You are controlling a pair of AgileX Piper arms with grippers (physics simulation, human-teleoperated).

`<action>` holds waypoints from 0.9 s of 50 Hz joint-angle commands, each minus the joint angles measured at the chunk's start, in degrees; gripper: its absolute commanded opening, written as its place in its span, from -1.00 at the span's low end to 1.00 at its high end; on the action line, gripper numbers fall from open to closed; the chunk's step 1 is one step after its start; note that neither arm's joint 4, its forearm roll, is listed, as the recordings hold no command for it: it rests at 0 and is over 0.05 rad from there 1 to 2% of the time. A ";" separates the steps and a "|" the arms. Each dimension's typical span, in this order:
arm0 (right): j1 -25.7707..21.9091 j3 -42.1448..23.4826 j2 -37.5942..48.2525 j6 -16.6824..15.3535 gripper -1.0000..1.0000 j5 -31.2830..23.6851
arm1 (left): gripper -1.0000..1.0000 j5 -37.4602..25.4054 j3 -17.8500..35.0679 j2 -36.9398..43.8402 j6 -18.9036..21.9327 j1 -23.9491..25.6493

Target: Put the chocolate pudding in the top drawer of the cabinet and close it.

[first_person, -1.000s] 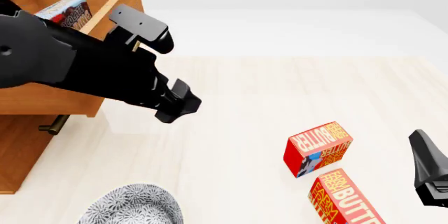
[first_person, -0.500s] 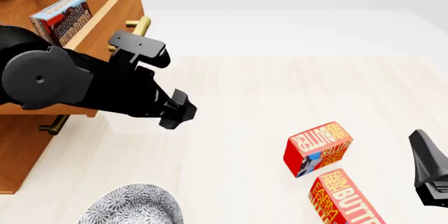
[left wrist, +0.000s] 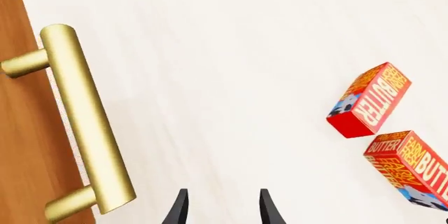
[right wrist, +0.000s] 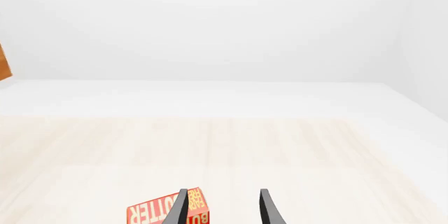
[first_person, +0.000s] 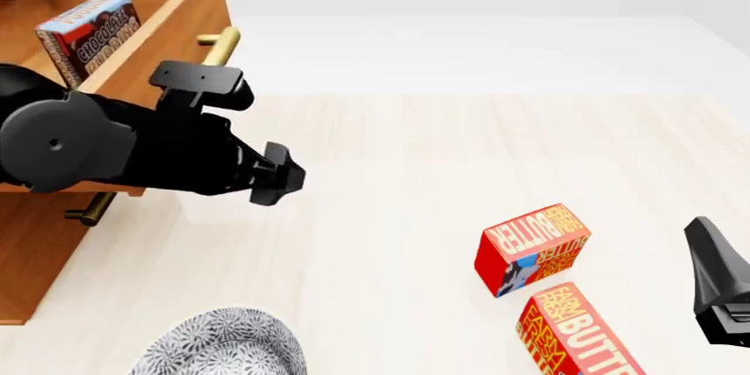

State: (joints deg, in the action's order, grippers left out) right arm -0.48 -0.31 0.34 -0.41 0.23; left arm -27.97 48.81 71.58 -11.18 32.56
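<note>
Brown-and-blue flat chocolate pudding box (first_person: 87,34) inside open top wooden drawer (first_person: 176,28), 10 o'clock. Left gripper (left wrist: 221,208) empty, fingers parted, beside brass bar handle (left wrist: 84,119), probably for pushing shut. Right gripper (right wrist: 221,208) parted, idle.

Two butter boxes (first_person: 531,250) (first_person: 578,333) close together, right on table (first_person: 445,155); patterned plate (first_person: 219,343) near front edge.

front overhead, left wrist close, right wide, sharing butter box (first_person: 531,248)

Bare worktop (first_person: 445,155) lies open beside the pulled-out top drawer (first_person: 176,19); two butter boxes (first_person: 533,248) crowd the near right.
</note>
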 commanded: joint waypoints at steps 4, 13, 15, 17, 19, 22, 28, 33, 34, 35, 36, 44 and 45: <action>0.05 0.05 -0.07 0.01 1.00 -0.02 | 1.00 1.70 -1.81 -2.03 -2.14 -3.35; 0.05 0.05 -0.07 0.02 1.00 -0.02 | 1.00 3.36 -3.42 -2.18 -0.25 -5.94; 0.05 0.05 -0.07 0.01 1.00 -0.02 | 1.00 3.37 -3.50 -2.45 -1.00 -5.47; 0.04 0.05 -0.06 0.01 1.00 -0.03 | 1.00 3.33 -3.66 -2.67 -0.52 -6.25; 0.06 0.05 -0.06 0.03 1.00 -0.03 | 1.00 3.25 -3.84 -3.11 -1.22 -6.16; 0.03 0.05 -0.07 0.00 1.00 -0.02 | 1.00 2.93 -4.14 -4.02 -0.99 -6.89; 0.04 0.05 -0.07 -0.01 1.00 -0.02 | 1.00 3.05 -4.41 -4.49 -0.94 -7.94; 0.04 0.05 -0.05 0.03 1.00 -0.03 | 1.00 3.22 -4.62 -4.79 -0.83 -9.10; 0.04 0.05 -0.05 0.04 1.00 -0.03 | 1.00 3.31 -4.66 -4.91 -0.58 -9.55; 0.04 0.05 -0.07 0.01 1.00 -0.02 | 1.00 3.33 -4.63 -5.19 -0.94 -9.20; 0.04 0.05 -0.07 0.01 1.00 -0.02 | 1.00 3.33 -4.63 -5.19 -0.94 -9.20; 0.04 0.05 -0.07 0.01 1.00 -0.02 | 1.00 2.77 -4.59 -6.34 -1.94 -9.53; 0.05 0.05 -0.06 0.03 1.00 -0.03 | 1.00 2.95 -4.64 -6.66 -1.68 -9.29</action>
State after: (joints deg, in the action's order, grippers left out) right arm -0.48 -0.31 0.34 -0.41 0.23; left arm -26.16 45.49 65.97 -11.76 24.15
